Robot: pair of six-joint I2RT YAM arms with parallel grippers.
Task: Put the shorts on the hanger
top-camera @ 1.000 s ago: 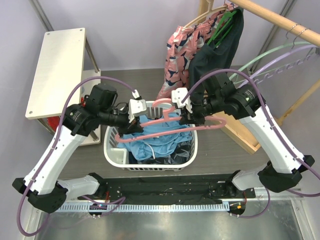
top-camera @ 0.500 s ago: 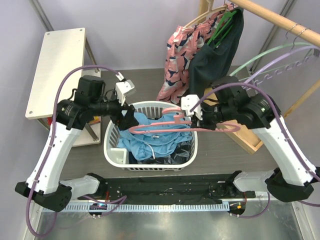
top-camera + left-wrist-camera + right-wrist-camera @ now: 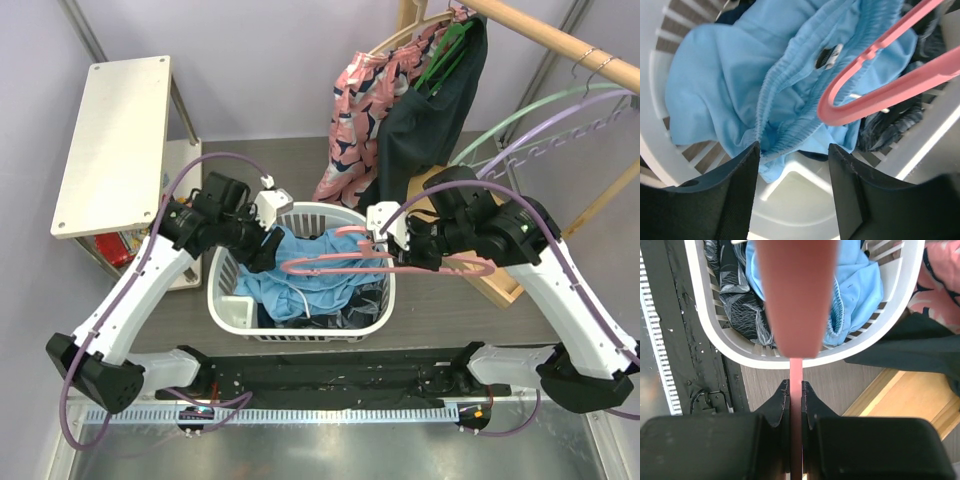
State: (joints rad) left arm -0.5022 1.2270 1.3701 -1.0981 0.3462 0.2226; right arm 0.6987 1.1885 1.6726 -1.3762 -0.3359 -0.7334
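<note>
The light blue shorts point(image 3: 300, 272) lie crumpled in the white laundry basket point(image 3: 228, 310), waistband and white drawstring up. The pink hanger point(image 3: 345, 262) hangs level over the basket, above the shorts. My right gripper point(image 3: 397, 253) is shut on the hanger's thin bar point(image 3: 796, 365) near its middle. My left gripper point(image 3: 266, 250) is open over the basket's left side, its fingers point(image 3: 740, 190) just above the shorts point(image 3: 735, 85) with nothing between them. The hanger's curved left end point(image 3: 875, 97) floats free, to the right of the fingers.
A dark patterned garment point(image 3: 740, 305) lies under the shorts in the basket. Behind, a wooden rail carries a pink patterned garment point(image 3: 355, 110), a dark navy one point(image 3: 430, 125) and a pale green hanger point(image 3: 530, 115). A white shelf point(image 3: 110, 130) stands at left, the rack's wooden base point(image 3: 500, 285) at right.
My left gripper has let go of the hanger's left end, opened, and come down over the shorts in the basket. The right gripper has carried the hanger slightly right and lower.
</note>
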